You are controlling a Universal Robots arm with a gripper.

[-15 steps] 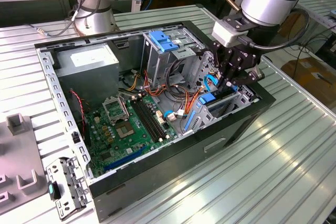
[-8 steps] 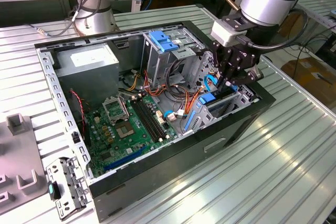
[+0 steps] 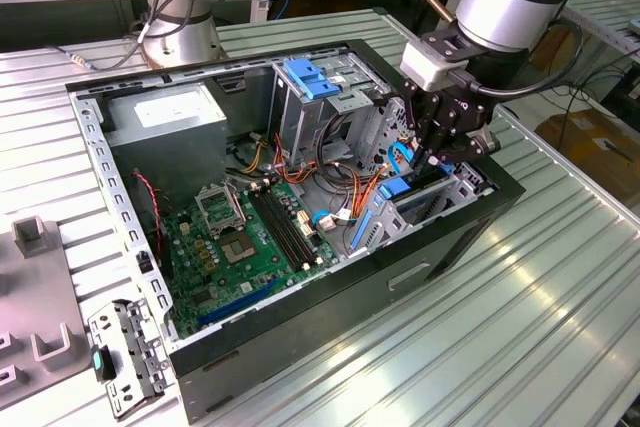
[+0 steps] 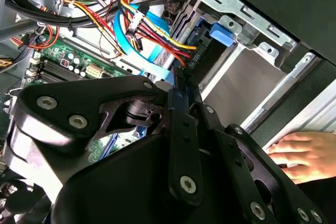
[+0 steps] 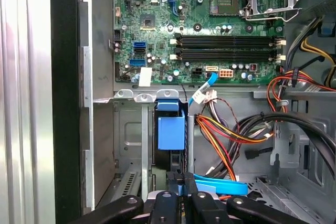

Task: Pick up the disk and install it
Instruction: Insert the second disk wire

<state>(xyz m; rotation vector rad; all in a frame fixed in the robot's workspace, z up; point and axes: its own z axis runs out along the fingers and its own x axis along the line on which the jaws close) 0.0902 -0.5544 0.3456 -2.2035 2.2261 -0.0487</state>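
The disk [image 5: 170,129] stands on edge in the metal drive bay [image 5: 128,129] at the front corner of the open computer case [image 3: 450,247]; I see its dark narrow side and a light-blue plastic rail. In the exterior view the same blue rail of the disk [image 3: 398,190] shows just below my gripper [image 3: 432,162]. My gripper [image 5: 181,184] sits directly over the disk's outer end. Its black fingers [image 4: 181,124] are drawn together on a thin blue-edged strip of that end. Much of the disk is hidden by the bay walls.
A bundle of red, yellow and black cables [image 5: 226,129] and a flat blue cable [image 5: 220,184] lie right beside the bay. The motherboard [image 3: 240,237] and grey power supply [image 3: 170,112] fill the case floor. A person's hand [image 4: 302,153] rests outside the case. A loose bracket [image 3: 125,357] lies on the table.
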